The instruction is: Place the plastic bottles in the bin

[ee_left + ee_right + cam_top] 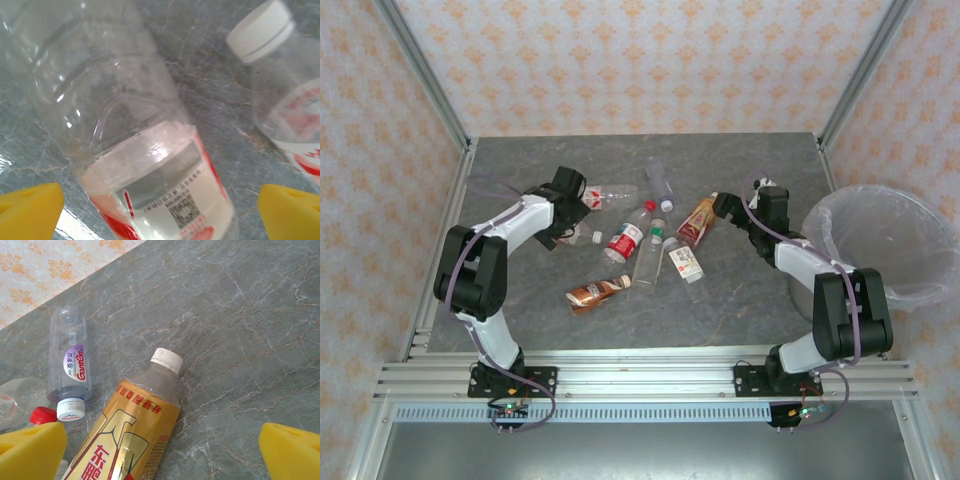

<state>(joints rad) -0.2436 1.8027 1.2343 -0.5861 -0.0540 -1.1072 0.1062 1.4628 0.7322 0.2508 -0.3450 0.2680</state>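
Fingers (30, 207) of the left gripper (160, 214) stand released astride a clear red-and-white-labelled plastic bottle (145, 150), the right gripper (162, 454) likewise spread wide over an orange-labelled, white-capped plastic bottle (137, 427).

walls (650, 60): orange floral wallpaper | table (740, 300): grey marbled | light: even

**Gloss on matt grey**

The table (740, 290) is smooth, matt grey, veined white like stone. The plastic bottles (649, 257) are clear, glossy, creased plastic with shiny film labels and smooth caps. At 7 o'clock in the right wrist view, the orange bottle (135, 435) wears a gold, metallic-looking wrap. At 3 o'clock from above, the bin (890, 240) is milky translucent plastic lined with thin crinkled film. The rails (640, 375) at 6 o'clock are bare silvery metal.
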